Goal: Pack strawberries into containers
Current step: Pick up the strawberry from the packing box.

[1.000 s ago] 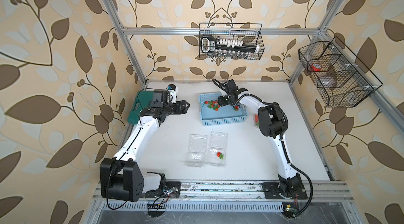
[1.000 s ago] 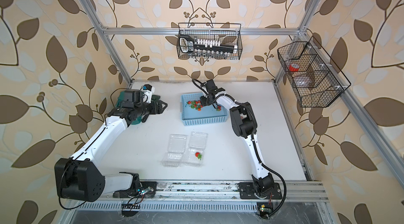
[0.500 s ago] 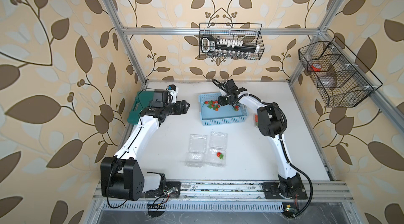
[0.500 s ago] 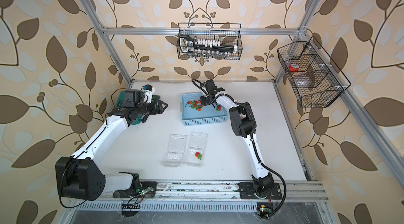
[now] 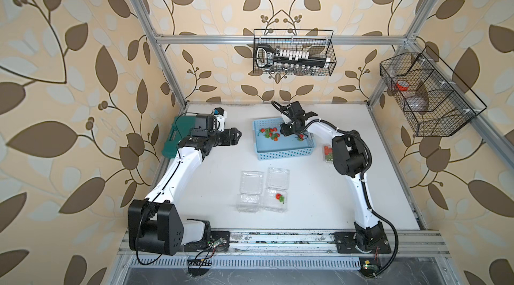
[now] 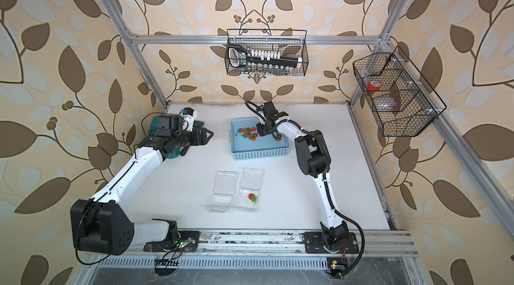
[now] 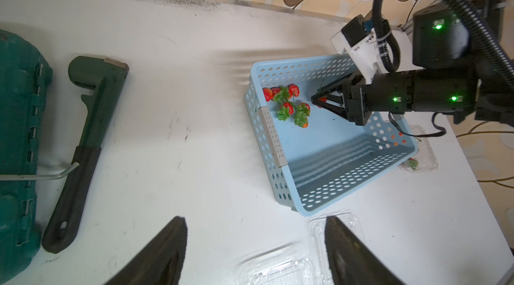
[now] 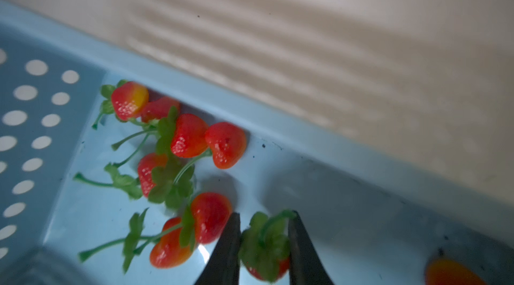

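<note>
Several strawberries (image 5: 268, 132) (image 8: 189, 136) lie in a cluster in the far left corner of the light blue basket (image 5: 283, 153). My right gripper (image 8: 264, 216) reaches down into the basket, shut on one strawberry (image 8: 264, 250), its fingers pressing the green cap from both sides. In both top views, two clear containers (image 5: 249, 202) (image 6: 246, 200) lie open at the table's middle. The right one holds one strawberry (image 5: 279, 197). A third container (image 5: 328, 153) with berries lies right of the basket, partly behind the right arm. My left gripper (image 5: 236, 137) (image 7: 256, 221) hovers open and empty left of the basket.
A dark green tool case (image 5: 178, 136) sits at the far left, with a dark wrench (image 7: 83, 144) on the table beside it. Two black wire baskets (image 5: 293, 52) (image 5: 428, 94) hang on the back and right walls. One more berry (image 5: 300, 137) lies under the right arm.
The right gripper's jaws have closed in on a strawberry inside the basket. The left arm has stayed where it was.
</note>
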